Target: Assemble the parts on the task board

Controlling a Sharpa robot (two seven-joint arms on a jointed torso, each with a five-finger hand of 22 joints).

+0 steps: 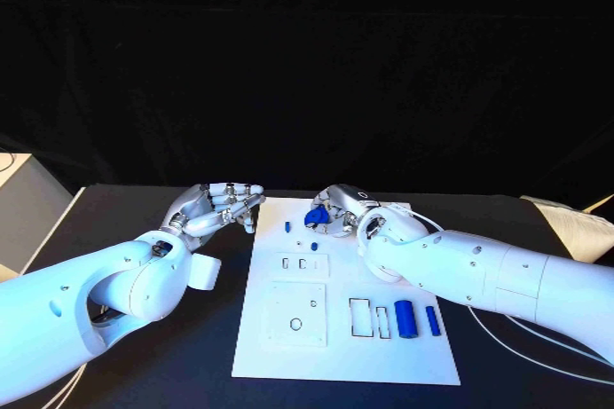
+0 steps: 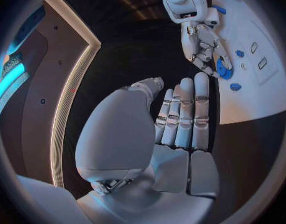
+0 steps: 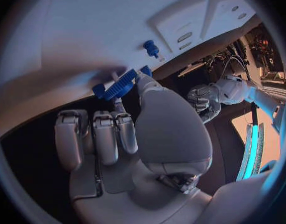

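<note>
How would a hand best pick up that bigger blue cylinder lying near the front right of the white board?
Probably from straight above, with fingers closing across its long sides at the middle. The blue cylinder lies flat on the task board, with a frame outline on one side and a smaller blue piece on the other, so the gaps are narrow.

Two glossy white arms with rounded shells and small dark screw holes are entering from the lower left and lower right of the head frame, each ending in a silver segmented left hand (image 1: pixel 215 207) or right hand (image 1: pixel 341 208), with thin white cables trailing beneath the right arm.
</note>
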